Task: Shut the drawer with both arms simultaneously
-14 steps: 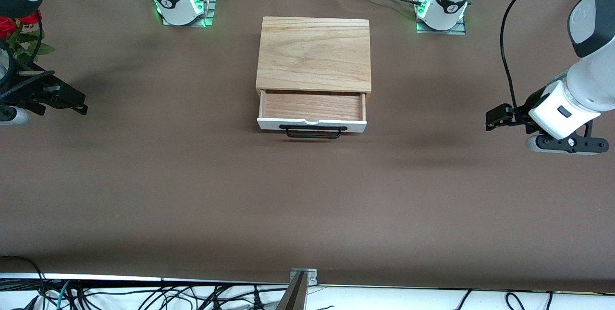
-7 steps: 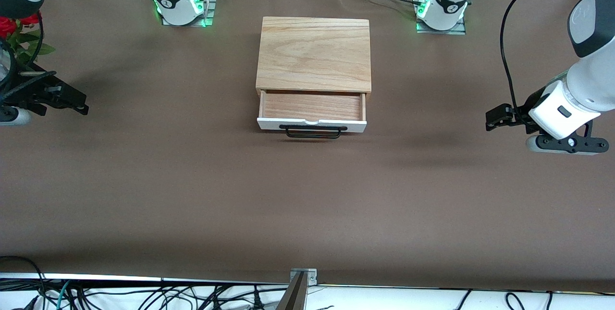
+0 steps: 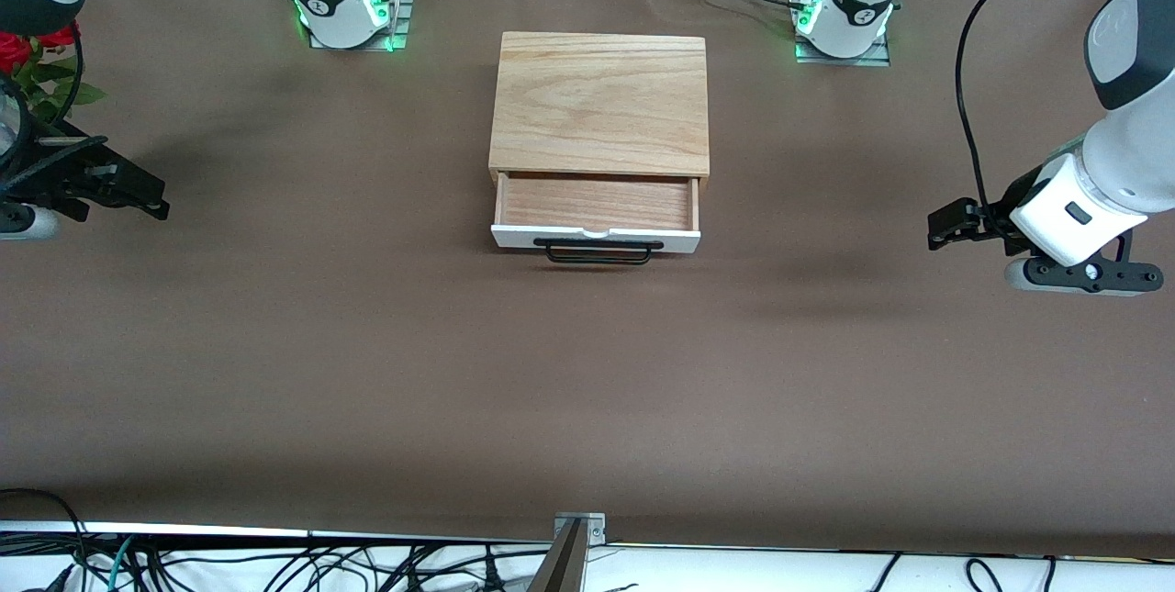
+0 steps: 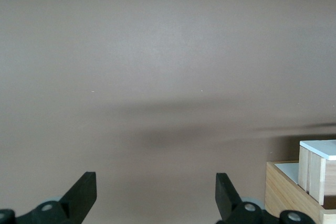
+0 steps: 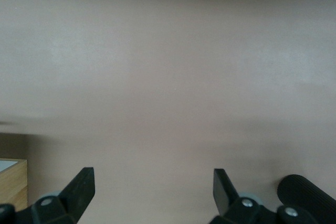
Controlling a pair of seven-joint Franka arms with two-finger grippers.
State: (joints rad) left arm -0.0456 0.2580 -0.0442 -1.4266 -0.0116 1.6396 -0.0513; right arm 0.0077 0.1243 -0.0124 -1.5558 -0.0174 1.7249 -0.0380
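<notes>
My left gripper [image 3: 938, 229] and right gripper [image 3: 151, 197], both spread wide and empty, hang over bare tabletop [image 3: 367, 372] at either end. Between them the drawer [image 3: 597, 216] stands pulled out, seemingly about halfway, from its box [image 3: 601, 101].

The left gripper [image 4: 156, 196] hung over bare brown table [image 4: 157, 66], its two black fingertips [image 4: 84, 192] spread wide apart with nothing between them. At the frame's edge showed a corner of the wooden box [image 4: 286, 195] and the drawer [image 4: 319, 169], its white front edge catching light.
</notes>
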